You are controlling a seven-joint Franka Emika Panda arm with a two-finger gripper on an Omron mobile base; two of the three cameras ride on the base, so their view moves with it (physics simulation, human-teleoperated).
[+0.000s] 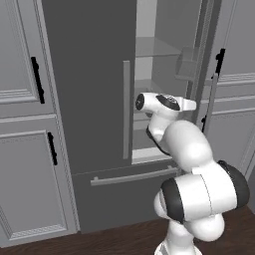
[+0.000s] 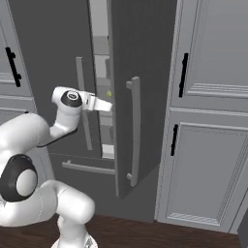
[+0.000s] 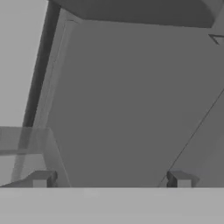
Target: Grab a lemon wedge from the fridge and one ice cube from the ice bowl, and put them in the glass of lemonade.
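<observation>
The fridge (image 1: pixel 89 74) is tall and dark grey, with its right door (image 2: pixel 140 53) swung open on pale grey shelves (image 1: pixel 149 50). My gripper (image 2: pixel 109 104) reaches level into the opening at mid height, also seen from the other side (image 1: pixel 193 104). A tiny yellow-green speck, the lemon wedge (image 2: pixel 109 93), sits just above and beyond the hand on a shelf. In the hand view the two dark fingertips (image 3: pixel 41 179) stand far apart with nothing between them, facing a grey inner wall (image 3: pixel 131 109). The ice bowl and the glass of lemonade are out of view.
Lighter grey panelled cabinets with black handles flank the fridge on the left (image 1: pixel 25 149) and the right (image 2: pixel 208 145). The fridge's bottom drawer has a horizontal bar (image 1: pixel 134 177). The open door's long handle (image 2: pixel 134 131) hangs close to my hand's right. Dark wood floor (image 2: pixel 145 232) lies below.
</observation>
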